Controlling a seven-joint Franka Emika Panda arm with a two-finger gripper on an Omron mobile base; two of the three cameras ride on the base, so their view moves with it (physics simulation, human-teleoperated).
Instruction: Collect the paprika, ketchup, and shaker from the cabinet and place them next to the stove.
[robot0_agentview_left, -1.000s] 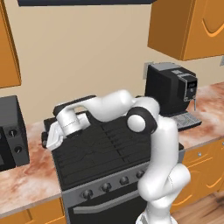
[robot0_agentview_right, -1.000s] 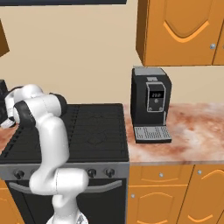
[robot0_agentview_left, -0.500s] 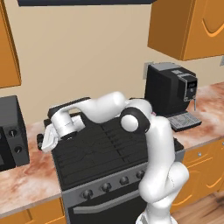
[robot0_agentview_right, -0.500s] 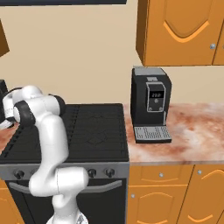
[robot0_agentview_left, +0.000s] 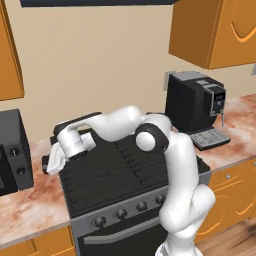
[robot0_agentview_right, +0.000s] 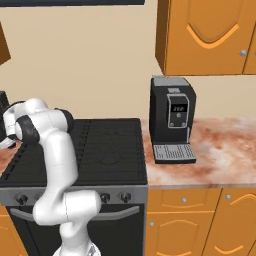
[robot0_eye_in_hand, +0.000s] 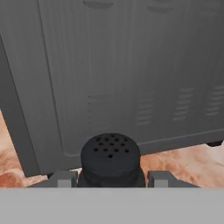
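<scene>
Hand view — shaker (robot0_eye_in_hand: 110, 159) sits between the gripper (robot0_eye_in_hand: 112, 178) fingers, perforated black top up; grip or slack, cannot tell. Marbled counter (robot0_eye_in_hand: 192, 162) below, grey appliance side (robot0_eye_in_hand: 122, 74) ahead. Left base view — hand low beside the stove (robot0_agentview_left: 125, 175), left edge.

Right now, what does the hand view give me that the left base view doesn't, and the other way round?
Hand view: the shaker, its rounded black top dotted with holes, sits between the gripper fingertips, facing a grey ribbed appliance wall. Left base view: the stove with its knobs, the coffee machine, and the arm reaching to the stove's left edge. Both share the mottled counter and that dark appliance left of the stove.
</scene>
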